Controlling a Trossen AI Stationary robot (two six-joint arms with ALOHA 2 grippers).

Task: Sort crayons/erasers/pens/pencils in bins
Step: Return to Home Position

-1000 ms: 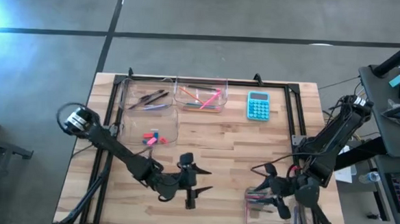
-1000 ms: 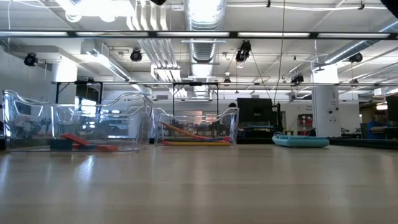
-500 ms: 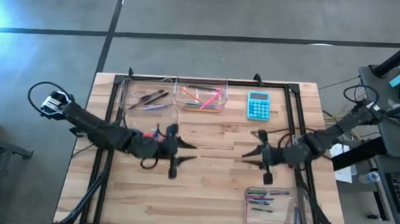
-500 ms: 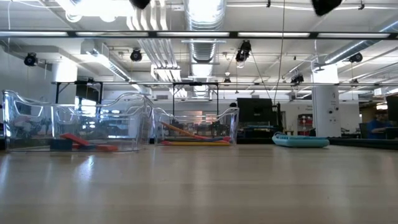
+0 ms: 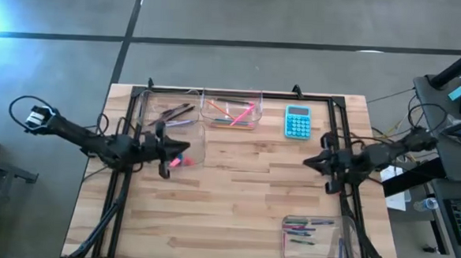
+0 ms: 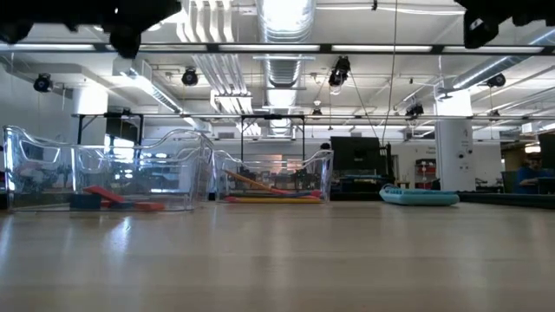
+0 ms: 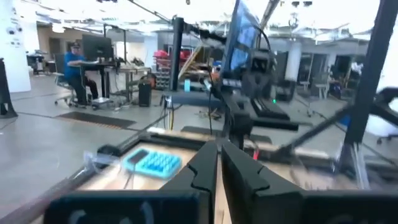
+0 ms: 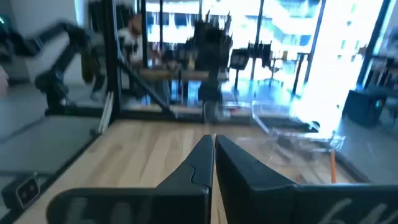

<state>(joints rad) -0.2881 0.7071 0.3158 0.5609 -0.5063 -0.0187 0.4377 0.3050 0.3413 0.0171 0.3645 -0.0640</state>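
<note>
Left pincer and right pincer hang high at opposite sides, both closed and empty. The bins seem filled, so probably the arms go home.

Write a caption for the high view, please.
Both shut, left gripper and right gripper hover at opposite table sides; four bins hold sorted items, calculator apart.

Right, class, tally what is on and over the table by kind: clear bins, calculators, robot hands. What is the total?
Clear bins: 4
Calculator: 1
Robot hands: 2, the left hand and the right hand
Total: 7
</note>
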